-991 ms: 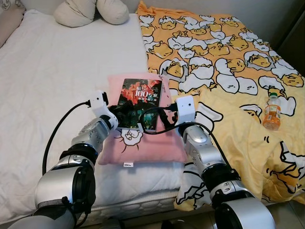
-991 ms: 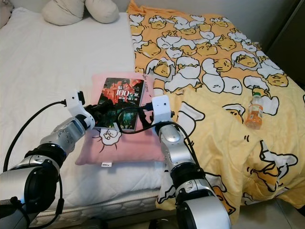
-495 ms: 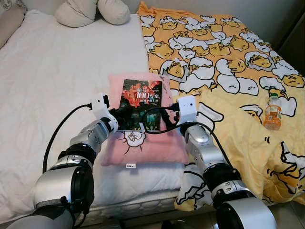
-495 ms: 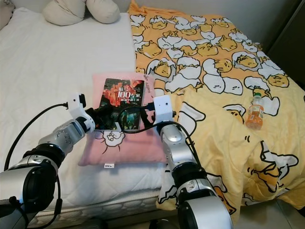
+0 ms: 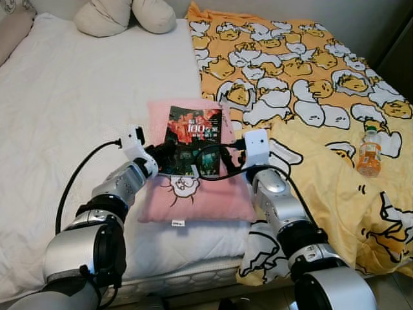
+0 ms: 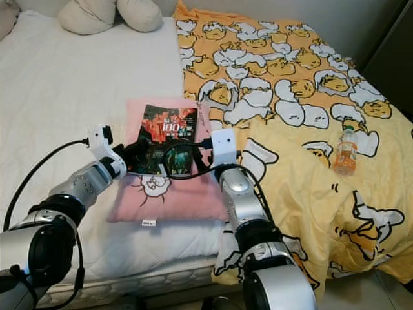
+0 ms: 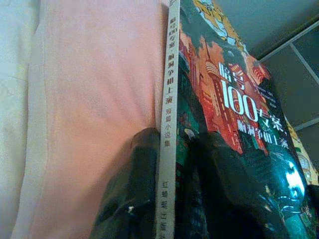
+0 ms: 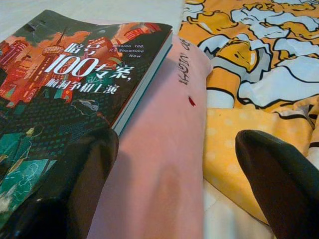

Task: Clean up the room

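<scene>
a home bedroom: a white-sheeted bed (image 5: 77, 97), pillows (image 5: 122, 16) and cartoon blanket (image 5: 310, 77).

Dark-covered book (image 5: 193, 140) flat on pink pillow (image 5: 200, 197)

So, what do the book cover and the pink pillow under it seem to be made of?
The dark illustrated paperback book seems to have a glossy, probably laminated card cover: light glares off it in the left wrist view. The flat pink pillow looks like soft matte fabric, with printing and a sewn tag.
</scene>
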Motion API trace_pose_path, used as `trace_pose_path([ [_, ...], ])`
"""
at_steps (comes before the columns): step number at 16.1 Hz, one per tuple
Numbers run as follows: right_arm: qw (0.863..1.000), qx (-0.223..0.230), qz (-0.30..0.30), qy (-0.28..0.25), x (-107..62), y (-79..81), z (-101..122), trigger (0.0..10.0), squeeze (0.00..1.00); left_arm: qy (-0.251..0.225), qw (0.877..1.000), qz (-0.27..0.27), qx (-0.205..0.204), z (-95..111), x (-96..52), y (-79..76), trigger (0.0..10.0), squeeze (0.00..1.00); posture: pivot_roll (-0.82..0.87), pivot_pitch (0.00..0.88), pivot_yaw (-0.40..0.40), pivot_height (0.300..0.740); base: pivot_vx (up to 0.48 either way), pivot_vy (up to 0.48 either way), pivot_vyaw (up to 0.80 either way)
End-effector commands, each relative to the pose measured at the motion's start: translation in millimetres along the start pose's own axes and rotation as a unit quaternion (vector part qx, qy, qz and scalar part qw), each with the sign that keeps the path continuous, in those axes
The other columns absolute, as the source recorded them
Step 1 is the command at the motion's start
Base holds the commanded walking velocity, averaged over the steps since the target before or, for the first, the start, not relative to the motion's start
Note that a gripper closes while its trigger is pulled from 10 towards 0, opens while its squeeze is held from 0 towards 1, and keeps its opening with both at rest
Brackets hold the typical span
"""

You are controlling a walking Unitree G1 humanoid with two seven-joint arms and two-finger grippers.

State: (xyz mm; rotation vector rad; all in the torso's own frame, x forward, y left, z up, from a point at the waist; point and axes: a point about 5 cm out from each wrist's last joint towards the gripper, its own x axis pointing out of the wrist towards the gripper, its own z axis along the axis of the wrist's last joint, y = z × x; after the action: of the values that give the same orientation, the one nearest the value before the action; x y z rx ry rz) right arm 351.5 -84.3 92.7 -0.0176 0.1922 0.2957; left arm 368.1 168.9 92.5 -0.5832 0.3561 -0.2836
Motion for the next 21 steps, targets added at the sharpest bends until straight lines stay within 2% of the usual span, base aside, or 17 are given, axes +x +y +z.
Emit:
trace_pose_path([
  [1, 1.000, 0.002, 0.002, 0.002, -0.8, 0.0, 0, 10.0, 0.00, 0.005, 1.000, -0.014, 0.000, -1, 3.4, -7.2, 0.0, 0.00, 0.00, 0.037, -0.062, 0.732, 0.000, 0.000, 0.00],
  [5, 1.000, 0.001, -0.001, 0.000, -0.2, -3.2, 2, 10.0, 0.00, -0.035, 0.999, -0.038, 0.013, 21, 2.8, -11.3, 0.0, 0.00, 0.00, 0.040, -0.065, 0.732, 0.000, 0.000, 0.00],
  [6, 1.000, 0.001, -0.002, 0.001, -0.3, -3.6, 1, 10.0, 0.00, -0.055, 0.997, -0.044, 0.036, 32, 0.9, -11.7, 0.0, 0.00, 0.00, 0.041, -0.067, 0.732, 0.000, 0.000, 0.00],
  [8, 1.000, 0.001, -0.001, 0.002, -0.5, -3.3, 1, 10.0, 0.00, -0.071, 0.995, -0.045, 0.063, 41, -1.3, -11.5, 0.0, 0.00, 0.01, 0.042, -0.068, 0.732, 0.000, 0.000, 0.00],
  [9, 1.000, 0.001, 0.001, 0.003, -0.2, -1.6, 0, 10.0, 0.00, -0.091, 0.987, -0.032, 0.127, 52, -5.4, -9.4, 0.0, 0.00, 0.01, 0.040, -0.067, 0.732, 0.000, 0.000, 0.00],
  [12, 1.000, 0.001, 0.000, 0.002, -0.2, -2.4, 1, 10.0, 0.00, -0.128, 0.979, -0.014, 0.155, 66, -11.3, -7.2, 0.0, 0.00, 0.01, 0.040, -0.067, 0.732, 0.000, 0.000, 0.00],
  [14, 1.000, 0.000, -0.001, 0.004, -1.0, -4.1, 0, 10.0, 0.00, -0.133, 0.978, -0.025, 0.160, 67, -12.5, -9.4, 0.0, 0.00, 0.01, 0.040, -0.067, 0.732, 0.000, 0.000, 0.00],
  [16, 1.000, -0.001, -0.002, 0.007, -1.2, -4.4, -2, 10.0, 0.00, -0.116, 0.975, -0.044, 0.185, 54, -8.8, -16.9, 0.0, 0.00, 0.01, 0.041, -0.066, 0.732, 0.000, 0.000, 0.00],
  [17, 1.000, -0.001, -0.001, 0.007, -1.2, -4.2, -2, 10.0, 0.00, -0.107, 0.968, -0.048, 0.222, 47, -6.8, -21.4, 0.0, 0.00, 0.01, 0.041, -0.066, 0.732, 0.000, 0.000, 0.00],
  [18, 1.000, -0.001, -0.001, 0.007, -1.2, -4.2, -2, 10.0, 0.00, -0.104, 0.964, -0.048, 0.238, 44, -6.1, -22.9, 0.0, 0.00, 0.01, 0.041, -0.066, 0.732, 0.000, 0.000, 0.00],
  [19, 1.000, -0.001, -0.001, 0.008, -1.2, -4.1, -2, 10.0, 0.00, -0.122, 0.942, -0.038, 0.311, 43, -6.0, -30.1, 0.0, 0.00, 0.00, 0.044, -0.064, 0.732, 0.000, 0.000, 0.00],
  [20, 1.000, -0.001, -0.001, 0.008, -1.3, -4.2, -2, 10.0, 0.00, -0.141, 0.920, -0.031, 0.364, 44, -6.9, -36.0, 0.0, 0.00, 0.00, 0.044, -0.064, 0.732, 0.000, 0.000, 0.00],
  [21, 1.000, -0.002, -0.003, 0.009, -1.6, -5.4, -2, 10.0, 0.00, -0.184, 0.877, -0.016, 0.443, 47, -9.4, -47.1, 0.0, 0.00, 0.00, 0.044, -0.064, 0.732, 0.000, 0.000, 0.00],
])
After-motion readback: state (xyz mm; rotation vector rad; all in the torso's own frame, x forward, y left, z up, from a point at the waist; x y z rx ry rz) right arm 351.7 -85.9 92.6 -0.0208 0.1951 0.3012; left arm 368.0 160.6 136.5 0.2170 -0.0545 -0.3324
